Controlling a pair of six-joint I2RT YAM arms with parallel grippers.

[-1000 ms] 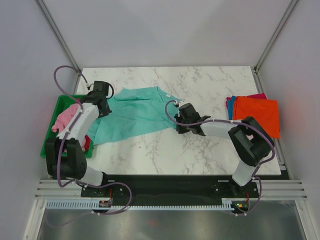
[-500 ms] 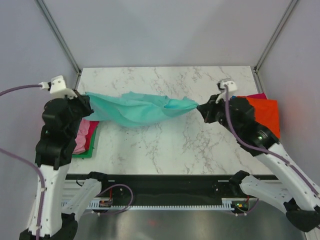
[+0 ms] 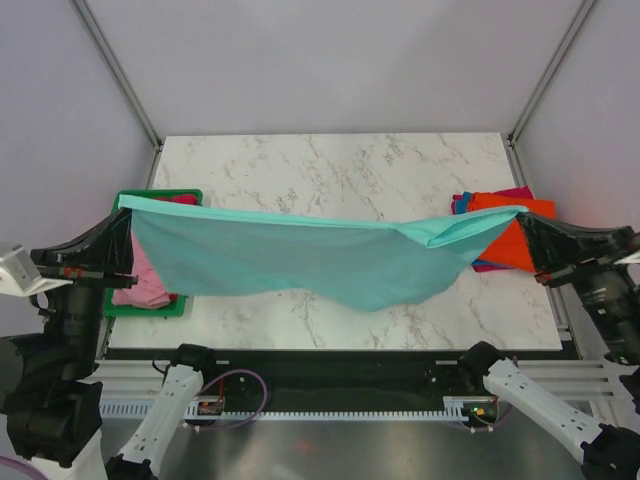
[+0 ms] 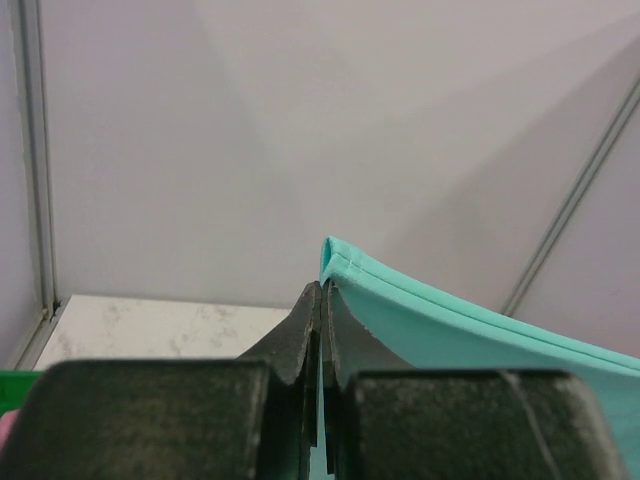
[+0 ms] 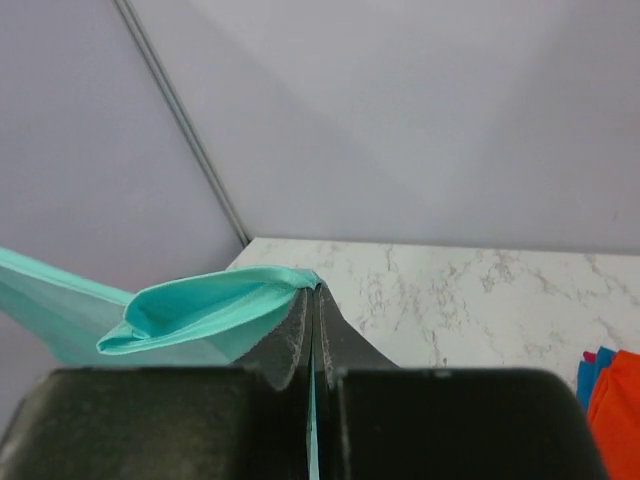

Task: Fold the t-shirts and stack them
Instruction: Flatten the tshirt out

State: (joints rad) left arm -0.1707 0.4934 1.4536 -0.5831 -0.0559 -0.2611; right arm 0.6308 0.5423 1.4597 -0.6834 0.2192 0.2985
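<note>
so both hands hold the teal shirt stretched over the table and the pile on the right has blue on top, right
No, the pile has orange on top, as the top view shows. Both the left hand and right hand do hold the teal shirt stretched over the table.

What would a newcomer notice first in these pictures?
The teal t-shirt stretched wide in the air above the marble table, pinched at each end by the left claw and right claw. Next, the folded stack topped in orange at the table's right edge, and the green tray at the left.
</note>
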